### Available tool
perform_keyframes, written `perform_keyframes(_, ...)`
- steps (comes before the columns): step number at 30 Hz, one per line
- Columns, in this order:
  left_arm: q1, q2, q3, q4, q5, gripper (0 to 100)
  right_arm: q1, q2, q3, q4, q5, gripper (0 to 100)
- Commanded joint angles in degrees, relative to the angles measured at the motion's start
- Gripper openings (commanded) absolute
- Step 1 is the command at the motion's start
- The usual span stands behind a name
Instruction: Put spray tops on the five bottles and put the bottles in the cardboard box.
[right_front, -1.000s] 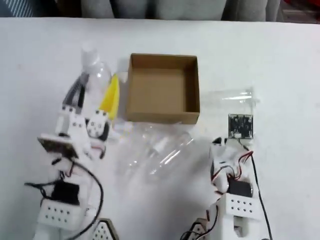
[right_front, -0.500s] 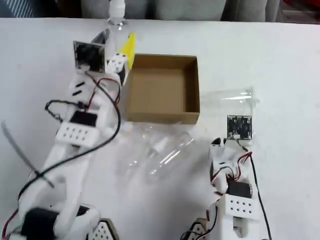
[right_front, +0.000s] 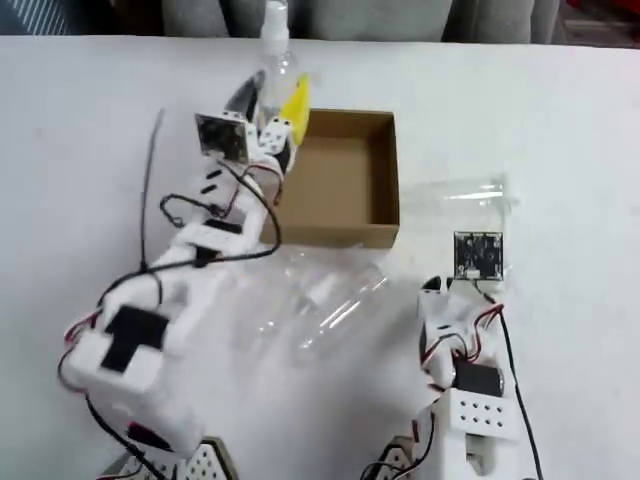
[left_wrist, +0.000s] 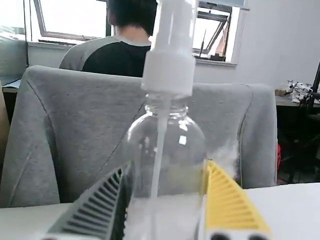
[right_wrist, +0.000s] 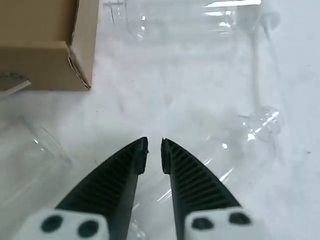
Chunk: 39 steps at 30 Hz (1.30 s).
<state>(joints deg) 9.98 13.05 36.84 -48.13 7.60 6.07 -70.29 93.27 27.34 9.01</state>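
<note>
My left gripper (right_front: 272, 103) is shut on a clear bottle (right_front: 277, 62) that carries a white spray top (right_front: 273, 18), held upright over the back left corner of the cardboard box (right_front: 320, 236). In the left wrist view the bottle (left_wrist: 167, 165) stands between the grey and yellow fingers of that gripper (left_wrist: 166, 172), spray top (left_wrist: 170, 60) up. My right gripper (right_wrist: 153, 149) is shut and empty, low over the table near the box's corner (right_wrist: 75, 55). Clear bottles lie around it (right_wrist: 240, 145), and one more lies farther off (right_wrist: 185, 15).
Clear bottles lie on the table in front of the box (right_front: 320, 300) and to its right (right_front: 465, 195). The right arm (right_front: 465, 350) sits at the front right. A grey sofa (left_wrist: 60, 130) stands behind the table's back edge (right_front: 450, 40).
The left arm has swung from the table left of the box up and to the right, carrying the bottle with the spray top over the box's back left corner. The right arm has kept still.
</note>
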Motion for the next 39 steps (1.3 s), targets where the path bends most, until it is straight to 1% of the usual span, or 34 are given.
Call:
perform_keyframes(1, 0.13, 7.96, -8.62, -8.0, 0.79, 5, -0.31, 0.66, 0.0, -0.22, 0.35, 1.7)
perform_keyframes(16, -0.13, 28.44, -23.74, -8.53, 0.7, 5, -0.13, 0.66, 0.0, -0.22, 0.35, 1.6)
perform_keyframes(19, -0.57, 29.93, -25.41, -8.53, 0.79, 5, -0.13, 0.66, 0.0, -0.22, 0.35, 1.6)
perform_keyframes(33, -1.01, 31.69, -25.58, -8.44, 0.79, 6, -0.13, 0.66, 0.0, -0.22, 0.35, 1.6)
perform_keyframes(35, -1.01, 32.04, -25.58, -8.53, 0.7, 9, -0.13, 0.66, 0.0, -0.22, 0.35, 1.6)
perform_keyframes(38, -0.75, 32.48, -25.41, -8.26, -1.14, 21, -0.13, 0.66, 0.0, -0.22, 0.35, 1.6)
perform_keyframes(39, -0.66, 32.48, -25.32, -6.95, -1.58, 24, -0.13, 0.66, 0.0, -0.22, 0.35, 1.6)
